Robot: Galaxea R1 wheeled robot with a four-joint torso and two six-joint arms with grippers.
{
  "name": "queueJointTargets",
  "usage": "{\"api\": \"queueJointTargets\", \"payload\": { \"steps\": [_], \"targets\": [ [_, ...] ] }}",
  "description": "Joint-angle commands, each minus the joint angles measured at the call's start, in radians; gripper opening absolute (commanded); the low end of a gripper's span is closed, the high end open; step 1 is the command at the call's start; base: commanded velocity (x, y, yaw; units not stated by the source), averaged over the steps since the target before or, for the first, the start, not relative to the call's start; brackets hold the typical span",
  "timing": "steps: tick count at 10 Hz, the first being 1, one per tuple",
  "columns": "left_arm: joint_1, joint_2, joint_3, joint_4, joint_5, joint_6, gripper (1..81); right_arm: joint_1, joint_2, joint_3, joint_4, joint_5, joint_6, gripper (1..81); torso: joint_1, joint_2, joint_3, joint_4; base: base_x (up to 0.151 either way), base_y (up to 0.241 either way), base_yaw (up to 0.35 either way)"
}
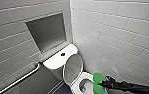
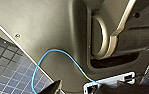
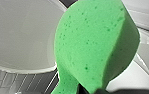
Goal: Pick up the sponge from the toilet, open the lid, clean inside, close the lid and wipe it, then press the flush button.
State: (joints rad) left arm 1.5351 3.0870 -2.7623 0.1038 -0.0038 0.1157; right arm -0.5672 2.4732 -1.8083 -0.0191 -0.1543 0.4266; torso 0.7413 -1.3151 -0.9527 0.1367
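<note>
The sponge is gripped at its middle by the right gripper, whose jaws are closed on it. In the right wrist view the pinched middle is seen squeezed narrow, while the lobe on either side is left broad and rounded. From its open pores and the way it is deformed by the grip, the sponge is judged to be light, soft and springy. It is unlikely to be damaged, but it is apt to bend or twist when pressed against hard ceramic, and it would probably become heavier and more slippery once wetted. A hold across the middle, as is seen here, is judged suitable, since the wide face is left free for wiping; a firm pinch is likely to be needed so that the foam is not dragged out of the jaws. The sponge is carried over the bowl rim of the toilet, on the side from which the arm reaches in. Whether the rim is touched cannot be told. The lid is stood up against the tank, and the flush button is seen at the centre of the tank top, well apart from the sponge.
</note>
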Motion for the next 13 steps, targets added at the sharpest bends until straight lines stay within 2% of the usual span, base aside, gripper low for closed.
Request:
{"api": "queueJointTargets", "payload": {
  "steps": [1, 4, 5, 6, 7, 10, 11, 13],
  "targets": [
    [0.017, 0.003, 0.003, -0.015, 0.077, 0.004, 81.1, 0.149, -0.006, 0.018, 0.001, -0.021, 0.007, 1.0, 0.000, 0.000, -0.039, 0.000, 0.000, 0.000, 0.000],
    [0.018, -0.002, 0.033, -0.010, 0.091, 0.004, 81.1, 0.173, 0.028, -0.006, 0.002, -0.024, 0.008, 1.0, 0.000, 0.001, -0.106, 0.000, 0.000, 0.000, 0.000],
    [0.020, -0.005, 0.044, -0.010, 0.093, 0.004, 81.1, 0.186, 0.037, -0.009, 0.002, -0.025, 0.009, 1.0, 0.000, 0.001, -0.078, 0.000, 0.000, 0.000, 0.000],
    [0.021, -0.008, 0.047, -0.009, 0.091, 0.005, 81.1, 0.204, 0.054, -0.020, 0.002, -0.033, 0.009, 1.0, 0.001, 0.002, -0.087, 0.000, 0.000, 0.000, 0.000],
    [0.026, -0.011, 0.049, -0.007, 0.090, 0.007, 81.1, 0.221, 0.072, -0.026, 0.004, -0.037, 0.009, 1.0, 0.065, -0.098, -0.093, 0.000, 0.000, 0.000, 0.000],
    [0.030, -0.017, 0.049, -0.007, 0.087, 0.008, 81.1, 0.227, 0.140, -0.086, 0.001, -0.037, 0.008, 1.0, 0.088, -0.134, -0.093, 0.000, 0.000, 0.000, 0.000],
    [0.030, -0.016, 0.049, -0.007, 0.085, 0.009, 81.1, 0.229, 0.152, -0.100, -0.004, -0.037, 0.009, 1.0, 0.110, -0.169, -0.134, 0.000, 0.000, 0.000, 0.000],
    [0.030, -0.014, 0.053, -0.004, 0.084, 0.010, 81.1, 0.252, 0.172, -0.124, -0.001, -0.037, 0.009, 1.0, 0.152, -0.237, -0.158, 0.000, 0.000, 0.000, 0.000]
  ]
}}
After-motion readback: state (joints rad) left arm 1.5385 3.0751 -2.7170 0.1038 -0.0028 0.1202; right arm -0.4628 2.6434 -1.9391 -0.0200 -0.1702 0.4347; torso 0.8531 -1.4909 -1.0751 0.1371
